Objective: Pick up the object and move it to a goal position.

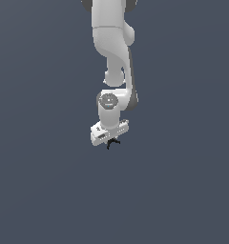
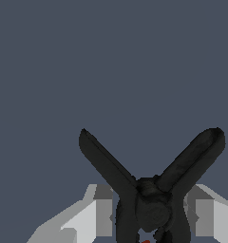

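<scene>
The object [image 1: 113,142] is a tiny black spindly thing hanging just under the white gripper [image 1: 109,137] in the exterior view, near the middle of the picture. In the wrist view the object [image 2: 151,204] fills the space between the two fingers. Two thick black prongs spread out from its round body, and a small red spot [image 2: 145,241] shows at the picture's edge. The gripper [image 2: 153,216] is shut on it, with one finger [image 2: 100,211] on either side of the body. The fingertips are hidden in the exterior view.
A plain dark grey-blue surface [image 1: 49,190] lies all around. The white arm [image 1: 111,43] comes down from the top of the exterior view. No goal marker or other object shows.
</scene>
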Controlling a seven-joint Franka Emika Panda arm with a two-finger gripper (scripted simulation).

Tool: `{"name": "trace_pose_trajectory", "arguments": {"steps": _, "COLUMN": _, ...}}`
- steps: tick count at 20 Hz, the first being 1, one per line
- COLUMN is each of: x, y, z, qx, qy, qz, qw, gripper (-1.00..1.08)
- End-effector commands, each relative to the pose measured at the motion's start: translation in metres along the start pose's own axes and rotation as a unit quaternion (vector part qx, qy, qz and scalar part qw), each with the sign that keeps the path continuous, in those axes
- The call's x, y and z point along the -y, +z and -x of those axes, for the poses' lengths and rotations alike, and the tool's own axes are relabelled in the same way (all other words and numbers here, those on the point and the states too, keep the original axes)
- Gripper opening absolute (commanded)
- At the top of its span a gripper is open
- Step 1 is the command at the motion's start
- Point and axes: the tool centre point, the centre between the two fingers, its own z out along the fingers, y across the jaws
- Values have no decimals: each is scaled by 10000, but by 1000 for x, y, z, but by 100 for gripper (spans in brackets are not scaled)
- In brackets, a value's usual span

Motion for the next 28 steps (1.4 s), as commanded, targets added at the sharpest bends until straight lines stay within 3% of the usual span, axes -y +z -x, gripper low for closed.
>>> {"name": "trace_pose_trajectory", "arguments": {"steps": 1, "x": 0, "y": 0, "z": 0, "qx": -1, "qy": -1, "qz": 0, "qw": 10000, "gripper": -100}}
{"name": "trace_pose_trajectory", "arguments": {"steps": 11, "x": 2, "y": -24, "z": 4, "qx": -1, "qy": -1, "qz": 0, "qw": 10000, "gripper": -100}}
{"name": "trace_pose_trajectory", "arguments": {"steps": 28, "x": 10, "y": -136, "z": 21, "qx": 0, "qy": -5, "qz": 0, "qw": 10000, "gripper": -100}}
